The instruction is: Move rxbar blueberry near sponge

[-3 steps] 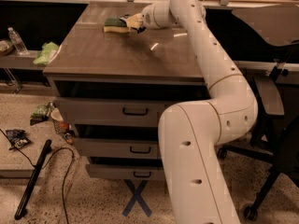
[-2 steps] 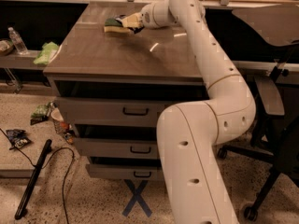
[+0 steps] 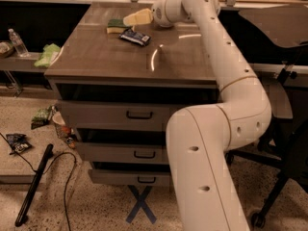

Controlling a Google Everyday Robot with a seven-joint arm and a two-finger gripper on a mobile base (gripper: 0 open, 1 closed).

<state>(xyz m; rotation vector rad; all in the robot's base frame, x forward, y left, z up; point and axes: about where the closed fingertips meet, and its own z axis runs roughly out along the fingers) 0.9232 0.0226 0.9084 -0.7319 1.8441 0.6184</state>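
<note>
One camera sits high on the robot's own body, looking forward and steeply down along the bulky white jointed arm (image 3: 226, 95), which fills the right half of the view close to the lens. Farther off, at middling range, lies the flat brown top of a grey drawer cabinet (image 3: 106, 61), seen from its front. The pale gripper (image 3: 128, 19) is at the top's far edge, high in the frame. Speckled floor (image 3: 96, 211) shows lower left.

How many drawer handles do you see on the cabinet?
3: top handle, middle handle, bottom handle, one below another; the arm may hide others. The gripper hangs over the tabletop beside the sponge.
</note>
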